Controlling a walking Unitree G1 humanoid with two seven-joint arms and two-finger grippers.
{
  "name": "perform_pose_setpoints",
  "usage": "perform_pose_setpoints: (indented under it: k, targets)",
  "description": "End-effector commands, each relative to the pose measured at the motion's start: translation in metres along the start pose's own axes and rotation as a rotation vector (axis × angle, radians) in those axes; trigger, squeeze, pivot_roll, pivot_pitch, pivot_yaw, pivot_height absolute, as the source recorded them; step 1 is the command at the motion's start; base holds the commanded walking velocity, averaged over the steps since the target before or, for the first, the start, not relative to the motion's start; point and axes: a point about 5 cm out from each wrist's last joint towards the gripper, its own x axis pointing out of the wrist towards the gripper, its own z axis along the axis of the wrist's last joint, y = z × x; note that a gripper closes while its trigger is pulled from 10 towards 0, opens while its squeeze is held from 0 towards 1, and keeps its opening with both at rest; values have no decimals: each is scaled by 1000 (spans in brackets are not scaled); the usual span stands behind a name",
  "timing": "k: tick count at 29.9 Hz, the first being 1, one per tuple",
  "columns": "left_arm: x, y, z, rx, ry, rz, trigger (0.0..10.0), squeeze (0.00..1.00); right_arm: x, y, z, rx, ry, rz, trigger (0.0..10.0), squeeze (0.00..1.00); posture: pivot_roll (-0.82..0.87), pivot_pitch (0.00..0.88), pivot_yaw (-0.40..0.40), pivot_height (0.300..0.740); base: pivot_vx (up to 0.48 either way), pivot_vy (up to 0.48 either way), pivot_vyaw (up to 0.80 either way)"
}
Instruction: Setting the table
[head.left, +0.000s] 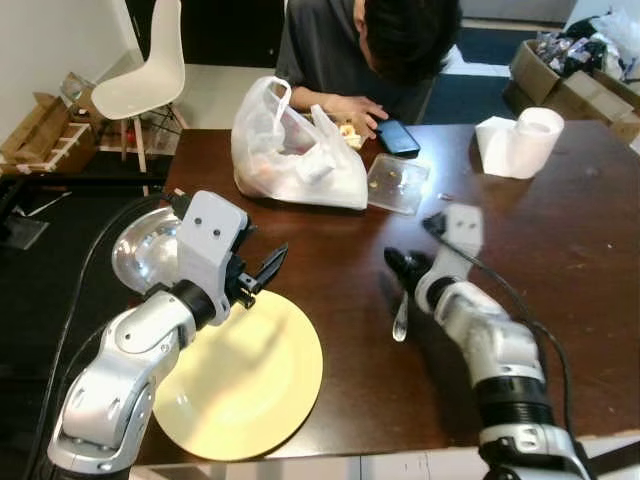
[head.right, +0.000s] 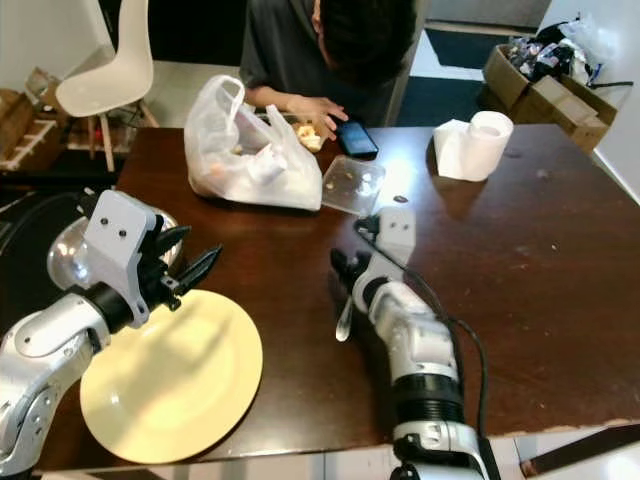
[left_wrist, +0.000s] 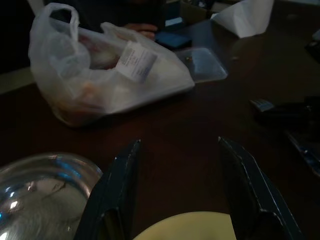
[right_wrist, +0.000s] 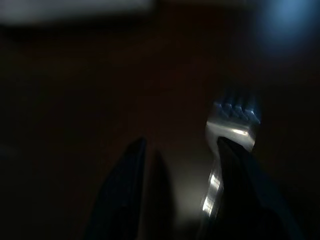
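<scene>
A pale yellow plate (head.left: 245, 385) lies at the near left corner of the dark wooden table (head.left: 560, 260). A shiny metal bowl (head.left: 143, 250) stands just beyond it at the table's left edge. My left gripper (head.left: 265, 275) hovers open over the plate's far rim, and nothing sits between its fingers (left_wrist: 120, 190). A metal fork (head.left: 401, 320) lies on the table to the right of the plate. My right gripper (head.left: 398, 264) is low over the fork's far end with its jaws apart. In the right wrist view the fork's tines (right_wrist: 234, 122) show beside one finger.
A person sits at the far side with a hand (head.left: 352, 110) on the table by a phone (head.left: 398, 137). Between us lie a white plastic bag (head.left: 295, 150) and a clear lid (head.left: 397, 183). A paper roll (head.left: 525, 140) stands far right. A white chair (head.left: 145, 70) is left.
</scene>
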Motion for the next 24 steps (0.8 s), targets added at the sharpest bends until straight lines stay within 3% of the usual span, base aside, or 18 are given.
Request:
perform_pose_setpoints:
  k: [1, 4, 5, 7, 16, 20, 21, 23, 24]
  targets:
    - [-3, -3, -1, -1, 11, -5, 10000, 0, 3, -6, -10, -26, 44, -111, 10000, 0, 64, 84, 54, 740, 0, 0, 0]
    - [-4, -4, -2, -5, 14, -3, 10000, 0, 4, -5, -11, -63, 36, -159, 10000, 0, 61, 87, 52, 740, 0, 0, 0]
    - [-3, -5, -3, -10, 16, -2, 10000, 0, 4, 1, -9, -133, 14, -176, 10000, 0, 53, 96, 50, 740, 0, 0, 0]
    - [-3, -5, -3, -12, 17, -3, 10000, 0, 5, 5, -8, -176, 6, -176, 10000, 0, 53, 96, 50, 740, 0, 0, 0]
    - [-1, -7, -3, -18, 16, -13, 10000, 0, 9, 9, -26, -146, 72, -160, 10000, 0, 46, 103, 51, 740, 0, 0, 0]
    - [-2, -7, -2, -19, 17, -10, 10000, 0, 9, 12, -52, -28, 177, -146, 10000, 0, 52, 106, 48, 740, 0, 0, 0]
    - [-2, -7, -2, -19, 17, -8, 10000, 0, 9, 14, -58, -1, 201, -142, 7882, 0, 52, 106, 48, 740, 0, 0, 0]
    - [-2, -7, -2, -19, 17, -7, 10000, 0, 9, 14, -62, 17, 217, -141, 7882, 0, 58, 104, 49, 740, 0, 0, 0]
    - [-2, -7, -2, -19, 18, -5, 10000, 0, 8, 13, -66, 30, 234, -139, 0, 0, 60, 102, 47, 740, 0, 0, 0]
